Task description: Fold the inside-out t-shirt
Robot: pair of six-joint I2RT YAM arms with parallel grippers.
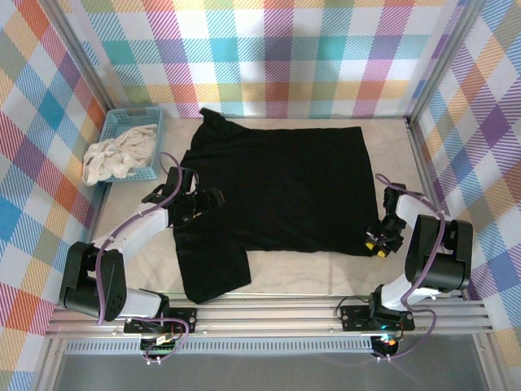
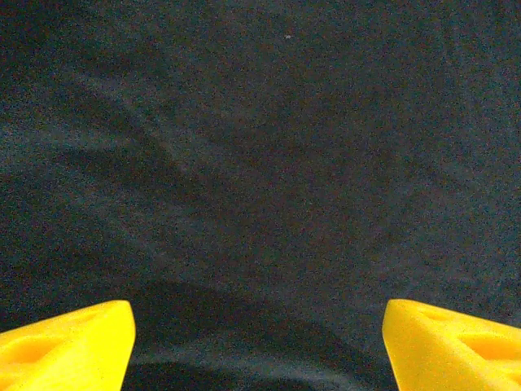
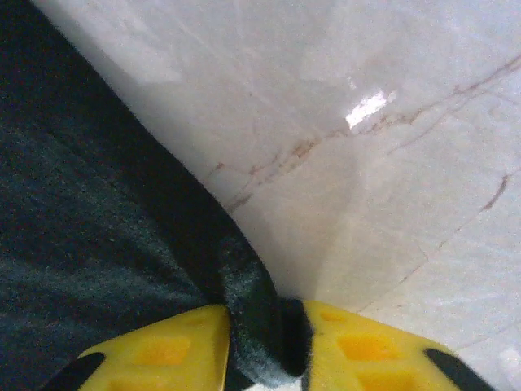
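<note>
1. Pale marble table (image 1: 326, 273): the black short-sleeved cloth t-shirt (image 1: 277, 183) lies spread flat mid-frame in the top view.
2. Step, as I judge it: taking hold for the first fold.
3. Right gripper (image 3: 264, 344), lower right of the top view: yellow pads closing on the t-shirt's hem corner.
4. Left gripper (image 2: 260, 346), over the t-shirt's left side: fingers spread, gripping nothing.
5. Next: I want the left to pinch cloth before any lift.

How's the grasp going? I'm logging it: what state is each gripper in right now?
Left gripper: open, empty, over the t-shirt.
Right gripper: closing on the t-shirt's edge.
</note>
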